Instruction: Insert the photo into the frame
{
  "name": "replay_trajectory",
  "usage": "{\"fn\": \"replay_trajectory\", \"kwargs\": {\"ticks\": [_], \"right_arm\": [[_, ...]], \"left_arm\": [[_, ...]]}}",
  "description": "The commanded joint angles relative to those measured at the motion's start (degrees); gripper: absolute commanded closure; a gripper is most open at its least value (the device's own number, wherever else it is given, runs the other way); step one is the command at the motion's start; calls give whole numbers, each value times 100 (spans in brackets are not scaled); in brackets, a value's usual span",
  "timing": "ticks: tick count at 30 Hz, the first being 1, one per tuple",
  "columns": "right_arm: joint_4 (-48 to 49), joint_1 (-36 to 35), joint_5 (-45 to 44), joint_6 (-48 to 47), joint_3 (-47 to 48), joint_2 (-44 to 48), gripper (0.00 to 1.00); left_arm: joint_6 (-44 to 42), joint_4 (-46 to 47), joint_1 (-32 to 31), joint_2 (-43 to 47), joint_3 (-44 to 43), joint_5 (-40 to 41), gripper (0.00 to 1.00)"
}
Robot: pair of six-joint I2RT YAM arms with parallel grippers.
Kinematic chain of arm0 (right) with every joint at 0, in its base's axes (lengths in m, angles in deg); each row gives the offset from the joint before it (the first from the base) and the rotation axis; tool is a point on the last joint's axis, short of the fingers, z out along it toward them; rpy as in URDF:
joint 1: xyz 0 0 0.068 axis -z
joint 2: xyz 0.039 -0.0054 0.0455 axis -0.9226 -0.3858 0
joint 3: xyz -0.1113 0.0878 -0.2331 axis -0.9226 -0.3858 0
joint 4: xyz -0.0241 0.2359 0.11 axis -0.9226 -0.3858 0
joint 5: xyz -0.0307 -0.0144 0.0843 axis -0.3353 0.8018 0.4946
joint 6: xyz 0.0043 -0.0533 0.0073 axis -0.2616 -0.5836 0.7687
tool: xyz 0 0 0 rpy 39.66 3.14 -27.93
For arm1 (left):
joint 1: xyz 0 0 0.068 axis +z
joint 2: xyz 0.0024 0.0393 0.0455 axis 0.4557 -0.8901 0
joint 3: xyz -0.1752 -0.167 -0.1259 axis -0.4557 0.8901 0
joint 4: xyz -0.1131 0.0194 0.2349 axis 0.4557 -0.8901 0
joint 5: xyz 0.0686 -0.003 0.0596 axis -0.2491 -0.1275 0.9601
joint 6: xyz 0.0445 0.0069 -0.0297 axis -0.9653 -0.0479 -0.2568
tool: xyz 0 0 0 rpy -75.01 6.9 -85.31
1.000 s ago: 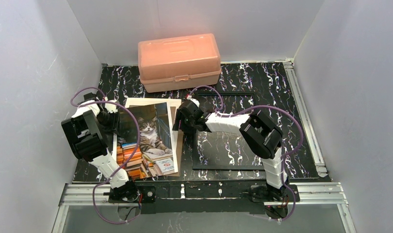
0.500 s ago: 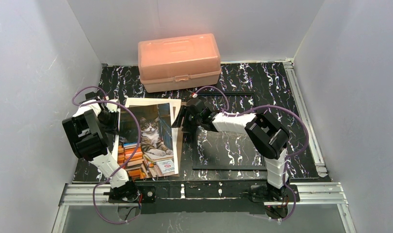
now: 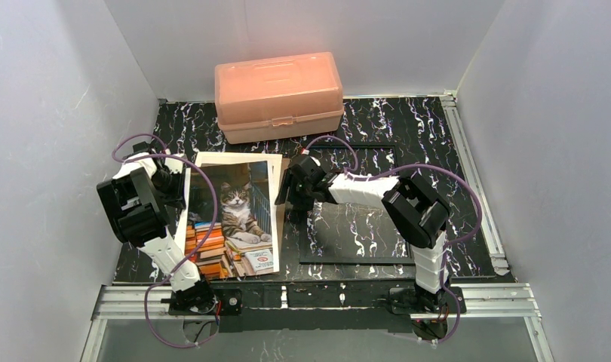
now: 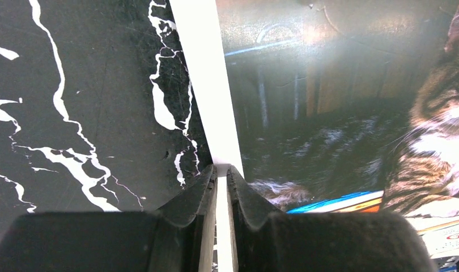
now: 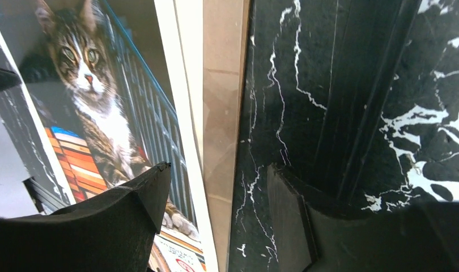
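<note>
Entry, both arms at the stack. The photo (image 3: 238, 215) lies face up near the front-left corner of the worktop (image 3: 438, 128). It rests on a white sheet (image 5: 190, 56) and a brown backing board (image 5: 224, 102), whose margins show only at its rear and right edges. From above, the left arm and a purple cable (image 3: 206, 197) hide the photo's left edge.

We see the left gripper (image 4: 221, 169) best in its wrist view. Its jaws are almost together, with a narrow slit between them and a white strip in the slit. We cannot tell whether the strip is pinched, or whether it belongs to the print or the sheet below.

The frame (image 3: 355, 262) lies flat to the right of the stack, with a strip of bare worktop between them. It is black on black marble and hard to trace. The right arm covers its rear-left corner, and we cannot make out the pane.

The right gripper (image 5: 219, 170) holds nothing, jaws wide apart. One finger is over the photo's right margin and the other over the bare worktop beside the frame's left bar.

A peach box (image 3: 278, 94) sits at the rear edge.
</note>
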Motion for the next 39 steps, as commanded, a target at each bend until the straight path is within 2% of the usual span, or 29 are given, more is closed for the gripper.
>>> {"fn": "replay_trajectory", "kwargs": {"ticks": [1, 11, 22, 39], "right_arm": [[-143, -110, 0, -38, -74, 132, 29], [-50, -209, 386, 172, -19, -103, 29], [468, -199, 889, 498, 47, -103, 29], [1365, -87, 1416, 884, -62, 368, 31]], "left_arm": [[63, -343, -69, -296, 80, -421, 91], [67, -330, -68, -437, 114, -396, 100], [45, -344, -76, -494, 161, -504, 100], [-11, -339, -76, -536, 225, -585, 100]]}}
